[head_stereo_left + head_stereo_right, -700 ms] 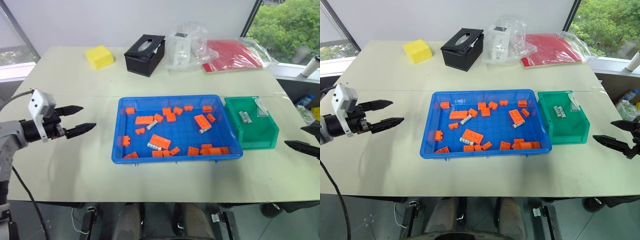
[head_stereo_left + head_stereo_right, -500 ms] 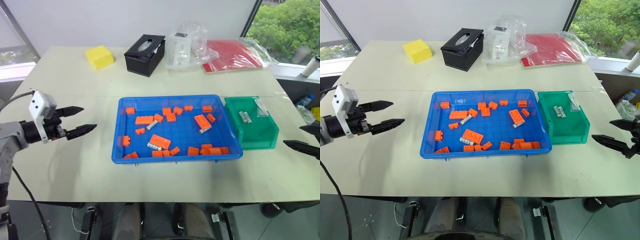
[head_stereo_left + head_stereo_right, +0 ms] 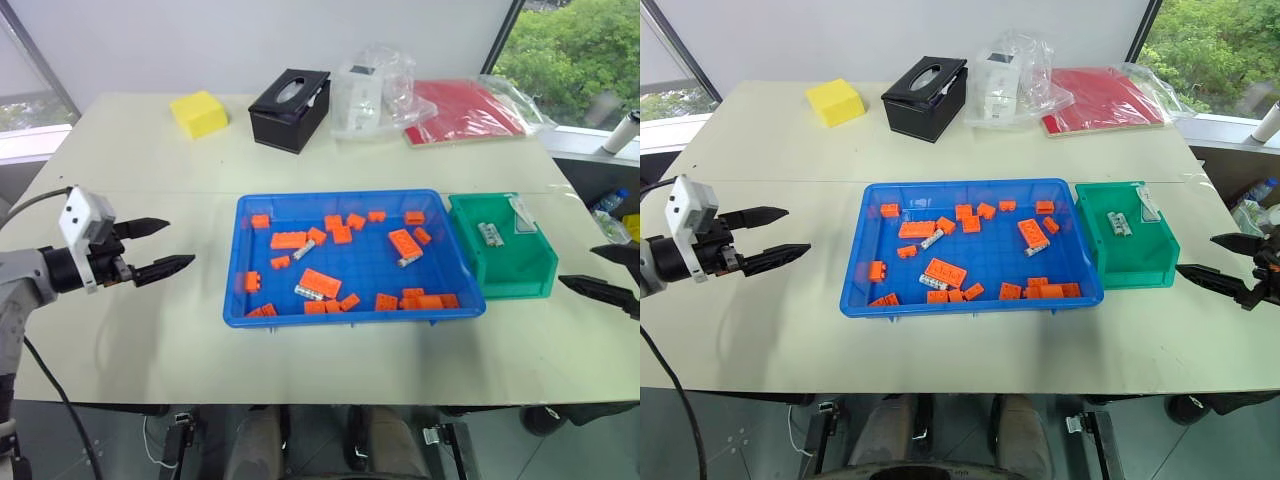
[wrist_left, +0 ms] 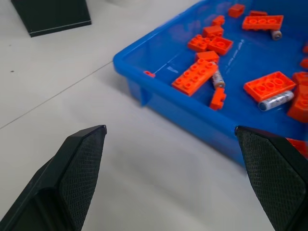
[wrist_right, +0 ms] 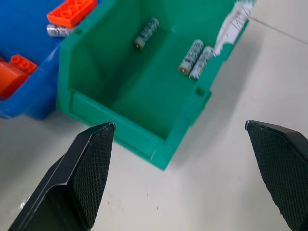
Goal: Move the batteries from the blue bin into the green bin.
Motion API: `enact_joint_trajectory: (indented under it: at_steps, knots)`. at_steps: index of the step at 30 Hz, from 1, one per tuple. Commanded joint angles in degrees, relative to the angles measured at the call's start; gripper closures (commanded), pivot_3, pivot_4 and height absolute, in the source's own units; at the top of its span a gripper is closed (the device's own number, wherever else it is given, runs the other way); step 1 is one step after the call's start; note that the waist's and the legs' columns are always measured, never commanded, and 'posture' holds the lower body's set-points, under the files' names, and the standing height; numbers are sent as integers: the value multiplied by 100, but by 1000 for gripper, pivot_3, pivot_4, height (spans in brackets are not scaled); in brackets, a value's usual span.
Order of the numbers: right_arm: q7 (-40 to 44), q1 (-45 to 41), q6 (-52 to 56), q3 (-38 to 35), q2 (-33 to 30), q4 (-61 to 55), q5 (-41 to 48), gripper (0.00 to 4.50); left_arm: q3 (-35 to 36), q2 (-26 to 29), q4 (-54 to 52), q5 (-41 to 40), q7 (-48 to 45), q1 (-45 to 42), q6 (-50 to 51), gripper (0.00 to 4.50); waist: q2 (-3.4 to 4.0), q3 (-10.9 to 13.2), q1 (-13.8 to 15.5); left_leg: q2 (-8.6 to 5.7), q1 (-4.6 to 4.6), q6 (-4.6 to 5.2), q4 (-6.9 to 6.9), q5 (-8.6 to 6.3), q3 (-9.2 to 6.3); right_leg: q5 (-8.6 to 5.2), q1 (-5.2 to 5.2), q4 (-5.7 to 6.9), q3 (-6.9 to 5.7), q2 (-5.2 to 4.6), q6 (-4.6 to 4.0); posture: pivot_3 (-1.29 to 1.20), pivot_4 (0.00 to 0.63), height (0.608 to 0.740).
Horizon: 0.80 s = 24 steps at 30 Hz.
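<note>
While three small silver-grey batteries [image 3: 309, 292] lie among orange toy bricks [image 3: 320, 283] in the wide blue plastic tray [image 3: 355, 319], right of the spread, empty left gripper [image 3: 158, 247], the spread, empty right gripper [image 3: 1217, 262] is held beyond the green bin [image 3: 505, 287], farther from them.

A pale cream table [image 3: 150, 330] is carrying everything. The blue bin [image 3: 352, 316] is lying near the middle, and the green bin [image 3: 515, 275] is sitting just beside it on the right. At the far side a yellow sponge [image 3: 198, 113], a black tissue box [image 3: 289, 109], a clear plastic bag [image 3: 375, 90] and a red folder [image 3: 462, 110] are resting in a row.
</note>
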Motion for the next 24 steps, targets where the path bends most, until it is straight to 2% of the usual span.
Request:
enact_joint_trajectory:
  at_steps: [1,5,9,13,19,24]
  knots:
    - [121,-473,177,191,-201,-353,231,27,244,140,-255,-139,16,1,83,0,0,0,-3,0,0,0,0,0,0,0,0,0,0,0,0,0,150,736]
    - [206,-1396,569,872,-149,-817,517,27,317,134,-531,-275,28,120,234,0,8,5,-55,4,0,0,-1,0,-2,1,-5,4,1,3,0,0,150,736]
    - [248,-2498,819,1936,163,-1302,562,27,403,166,-920,-445,-34,314,388,0,10,7,-75,7,-2,0,-3,0,-2,1,-9,4,0,3,0,0,150,736]
    - [207,-3799,1084,3326,1078,-1455,301,27,397,251,-1221,-601,-162,434,510,0,7,8,-138,10,-5,0,-2,0,-16,1,-12,4,-1,2,-2,0,150,736]
    - [375,-5013,777,5077,2572,-496,-654,27,481,366,-1692,-725,-364,801,553,0,11,10,-139,7,-16,0,-4,0,-1,10,-25,12,0,3,6,0,150,736]
    - [413,-5758,316,5718,3592,979,-1309,27,599,415,-1764,-697,-392,988,533,0,10,10,-134,2,-21,-1,1,1,3,11,-25,14,-3,3,7,0,150,736]
